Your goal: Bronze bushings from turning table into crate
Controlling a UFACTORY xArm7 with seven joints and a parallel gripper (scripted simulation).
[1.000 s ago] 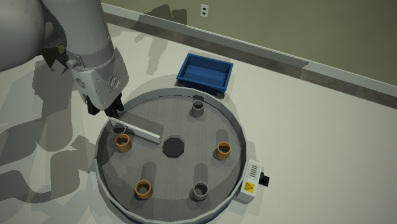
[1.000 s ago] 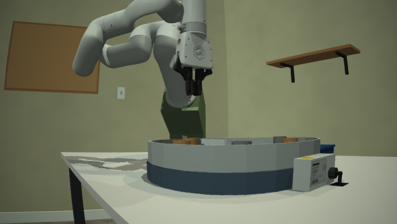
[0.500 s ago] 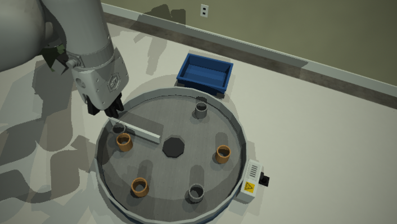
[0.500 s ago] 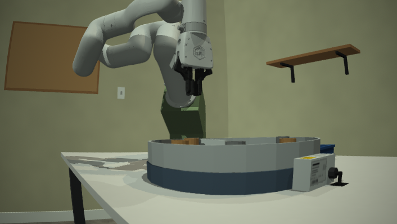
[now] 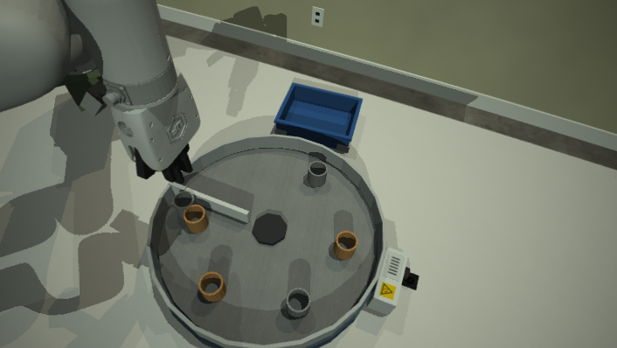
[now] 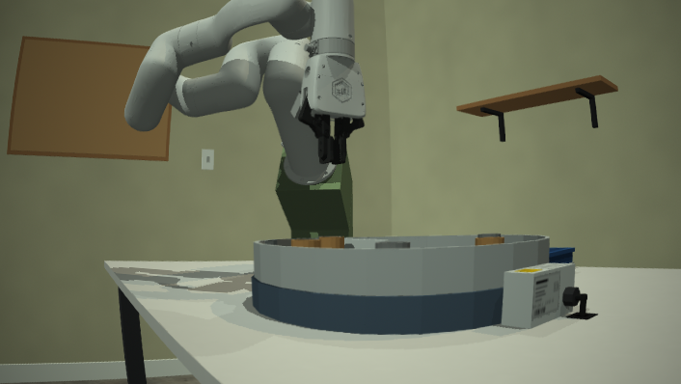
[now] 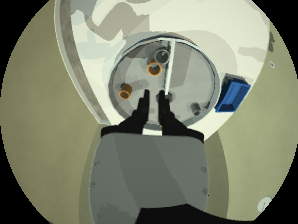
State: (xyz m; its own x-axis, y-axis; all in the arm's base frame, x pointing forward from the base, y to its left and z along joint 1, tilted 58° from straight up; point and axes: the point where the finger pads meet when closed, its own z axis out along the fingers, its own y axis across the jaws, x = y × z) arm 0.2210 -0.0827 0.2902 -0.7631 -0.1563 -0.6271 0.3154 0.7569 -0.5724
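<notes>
The round turning table (image 5: 372, 198) (image 6: 386, 270) (image 7: 210, 79) carries three bronze bushings (image 5: 195, 219) (image 5: 211, 287) (image 5: 345, 245) and three steel bushings (image 5: 317, 174) (image 5: 298, 302) (image 5: 183, 199), all upright. The blue crate (image 5: 325, 93) (image 7: 233, 96) stands empty behind the table. My gripper (image 5: 162, 175) (image 6: 333, 159) (image 7: 154, 96) hangs high above the table's left rim, over the steel bushing and bronze bushing there. Its fingers are nearly together with nothing between them.
A fixed grey bar (image 5: 218, 203) runs from the left rim toward the dark hub (image 5: 270, 228). A control box (image 5: 389, 281) (image 6: 537, 294) with a knob sits at the table's right side. A wall runs behind the crate.
</notes>
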